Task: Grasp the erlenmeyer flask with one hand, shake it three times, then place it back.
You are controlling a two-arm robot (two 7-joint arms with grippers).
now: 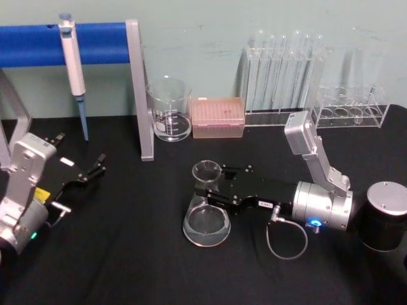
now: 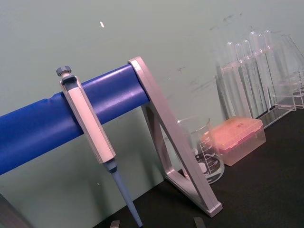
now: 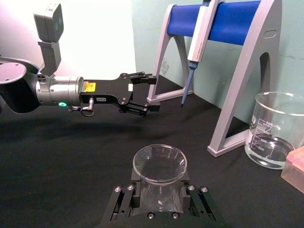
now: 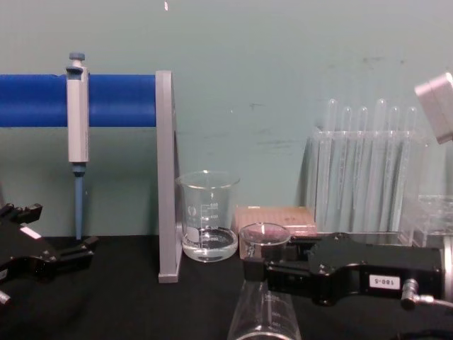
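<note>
Above the far left of the black table point(image 1: 127, 254) is the left hand point(image 1: 96, 166), black and boxy on a silver arm, with its two thin fingers apart and nothing between them. Next comes one pipette point(image 1: 71, 57), white and grey with a blue pointed tip, hanging from one fat blue bar point(image 1: 102, 43). The bar looks soft and round, and one flat grey metal leg point(image 1: 143, 95) holds up its end. Just right of the leg stands one beaker point(image 1: 170, 108), a straight round glass cup with white marks and a little clear water in the bottom. Beside it sits one pink box point(image 1: 218, 116), see-through plastic with a bumpy top. In front of these two, near the middle of the table, is the one erlenmeyer flask point(image 1: 206, 222), clear glass, wide and round at the bottom and thin at the neck, with an open round rim. It is upright, and I cannot tell if its bottom touches the table. The right hand point(image 1: 216, 185), black and flat with small screws, reaches in from the right and is clamped on the neck just under the rim, one jaw on each side. Behind its silver arm stand about six tall thin test tubes point(image 1: 283, 70) in a clear stand. Right of them is one low rack point(image 1: 353, 108), clear plastic with round holes. Last, at the far right, is one black joint of the right arm, round, with a shiny silver cap.
</note>
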